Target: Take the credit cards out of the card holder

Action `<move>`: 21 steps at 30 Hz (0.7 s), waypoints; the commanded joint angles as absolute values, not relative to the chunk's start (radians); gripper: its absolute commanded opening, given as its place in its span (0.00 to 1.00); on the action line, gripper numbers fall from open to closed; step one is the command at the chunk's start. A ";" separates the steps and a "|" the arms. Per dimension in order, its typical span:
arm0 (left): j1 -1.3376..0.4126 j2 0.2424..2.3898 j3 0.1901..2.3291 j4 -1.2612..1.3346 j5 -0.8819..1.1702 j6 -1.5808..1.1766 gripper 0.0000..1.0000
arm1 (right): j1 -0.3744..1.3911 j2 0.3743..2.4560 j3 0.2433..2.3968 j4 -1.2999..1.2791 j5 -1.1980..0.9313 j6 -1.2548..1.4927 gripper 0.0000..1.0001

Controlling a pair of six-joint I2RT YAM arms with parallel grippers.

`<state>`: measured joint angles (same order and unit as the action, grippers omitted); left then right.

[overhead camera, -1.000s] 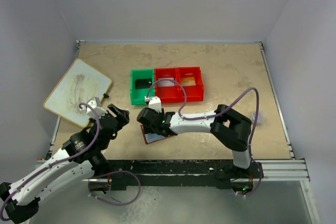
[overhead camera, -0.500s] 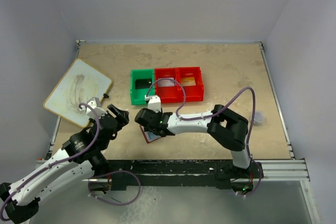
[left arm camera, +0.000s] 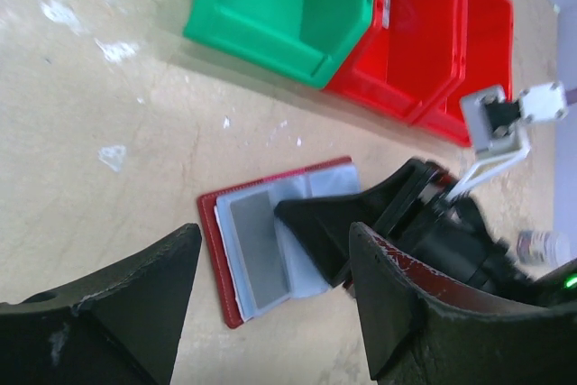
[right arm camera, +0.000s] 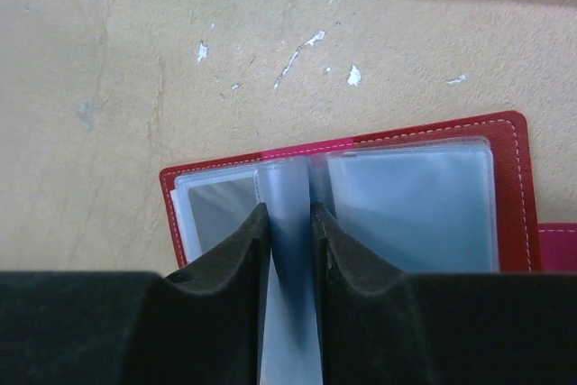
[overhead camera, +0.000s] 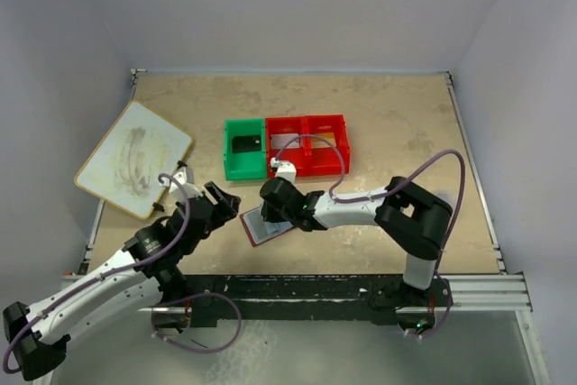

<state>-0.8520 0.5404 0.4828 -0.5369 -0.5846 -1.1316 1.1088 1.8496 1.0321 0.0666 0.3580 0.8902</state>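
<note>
R gripper [right arm camera: 290,215] nips card holder [right arm camera: 415,209] sleeve [right arm camera: 287,182] edge.

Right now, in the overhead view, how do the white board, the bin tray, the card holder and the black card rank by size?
Largest: white board and bin tray, too alike to rank.
Then: card holder, partly hidden.
Smallest: black card, inside the tray.
</note>
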 commanded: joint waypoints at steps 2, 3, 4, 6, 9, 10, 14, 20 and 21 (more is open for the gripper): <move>-0.853 0.586 0.375 -0.258 -0.393 -1.106 0.65 | 1.025 1.825 0.821 0.150 0.086 0.935 0.25; -0.853 0.596 0.352 -0.213 -0.365 -1.110 0.65 | 1.012 1.819 0.806 0.175 0.072 0.940 0.25; -0.853 0.609 0.323 -0.146 -0.323 -1.110 0.64 | 1.004 1.808 0.785 0.195 0.058 0.948 0.25; -0.853 0.646 0.288 -0.045 -0.264 -1.110 0.64 | 0.990 1.801 0.758 0.231 0.034 0.955 0.25; -0.853 0.726 0.247 0.110 -0.181 -1.114 0.64 | 0.975 1.800 0.731 0.273 0.013 0.976 0.25; -0.853 0.758 0.235 0.164 -0.153 -1.115 0.64 | 0.970 1.801 0.722 0.286 0.006 0.984 0.25; -0.853 0.877 0.207 0.324 -0.093 -1.127 0.64 | 0.962 1.809 0.707 0.313 -0.006 1.000 0.26; -0.854 0.991 0.185 0.404 -0.127 -1.170 0.64 | 0.959 1.816 0.705 0.313 -0.006 1.006 0.26; -0.853 1.002 0.174 0.417 -0.138 -1.188 0.64 | 0.959 1.816 0.705 0.315 -0.007 1.008 0.27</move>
